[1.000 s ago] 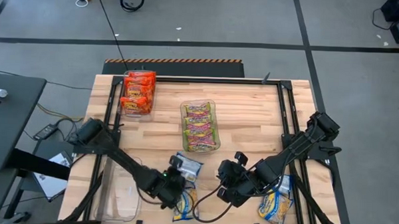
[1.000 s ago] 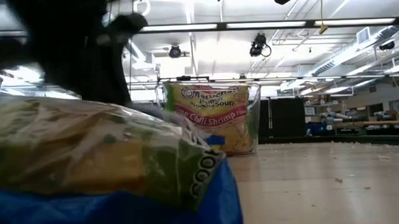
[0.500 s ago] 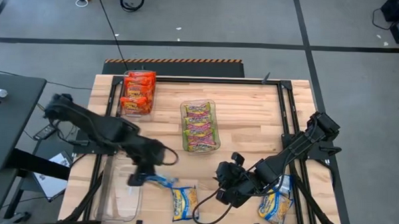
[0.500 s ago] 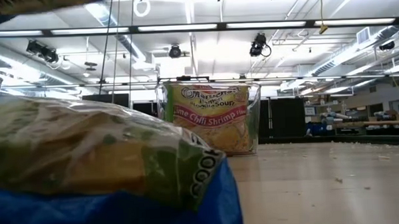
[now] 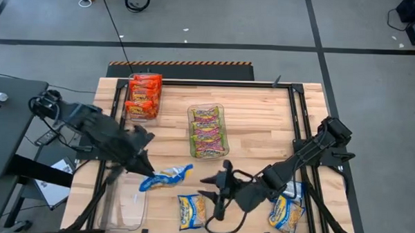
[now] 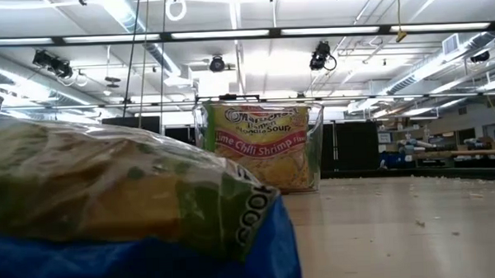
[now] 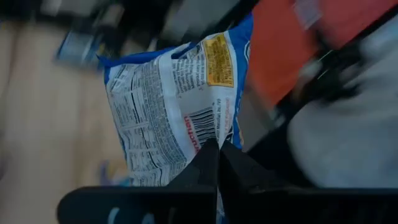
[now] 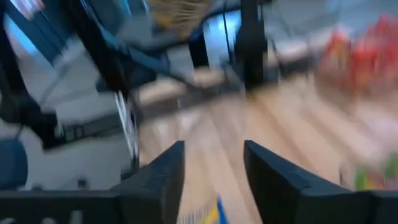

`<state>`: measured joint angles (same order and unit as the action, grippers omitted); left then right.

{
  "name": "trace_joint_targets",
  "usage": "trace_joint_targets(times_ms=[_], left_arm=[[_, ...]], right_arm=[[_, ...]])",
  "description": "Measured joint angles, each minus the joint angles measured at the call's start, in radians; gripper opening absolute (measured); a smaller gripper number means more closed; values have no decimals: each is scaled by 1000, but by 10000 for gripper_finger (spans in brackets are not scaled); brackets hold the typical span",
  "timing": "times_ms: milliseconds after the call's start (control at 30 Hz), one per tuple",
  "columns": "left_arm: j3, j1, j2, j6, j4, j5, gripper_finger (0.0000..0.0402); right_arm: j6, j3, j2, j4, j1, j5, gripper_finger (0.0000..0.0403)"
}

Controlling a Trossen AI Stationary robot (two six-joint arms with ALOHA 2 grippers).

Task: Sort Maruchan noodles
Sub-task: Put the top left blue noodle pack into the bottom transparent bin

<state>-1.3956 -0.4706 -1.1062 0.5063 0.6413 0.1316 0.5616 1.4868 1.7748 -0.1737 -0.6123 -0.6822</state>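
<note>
Blue noodle packet [image 5: 165, 177] pinched in the closed fingers of the left gripper [image 5: 145, 171] above the worktop [image 5: 262, 132] near its front-left clear bin [image 5: 125, 203], right gripper [image 5: 215, 193] nearby, fingers apart, holding nothing

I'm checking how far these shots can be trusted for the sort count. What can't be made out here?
- Right claw, right wrist view: motion blur smears everything beyond it.
- Low view: a packet right at the lens blocks the near table.
- Blue packet in the left claw, left wrist view: small print unreadable.
</note>
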Motion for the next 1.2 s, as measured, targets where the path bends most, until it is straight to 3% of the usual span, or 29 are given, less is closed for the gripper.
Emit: trace_joint_targets(times_ms=[233,467,667,867,1100,1200], left_arm=[[0,-1,43,-134,-359,2,5],[0,3,12,-304,-644,0,5],[0,22,-45,-388,-699,-48,4],[0,78,-105,-389,-754,-51,4],[0,128,-120,-387,-801,-51,4],[0,138,-120,-387,-841,-54,4]], right_arm=[[-392,0,0,472,56,7,265],[-552,0,-1,803,129,225,330],[-608,0,-1,964,160,407,334],[-618,0,-1,981,156,515,326],[-664,0,-1,982,125,523,316],[-712,0,-1,988,113,472,310]])
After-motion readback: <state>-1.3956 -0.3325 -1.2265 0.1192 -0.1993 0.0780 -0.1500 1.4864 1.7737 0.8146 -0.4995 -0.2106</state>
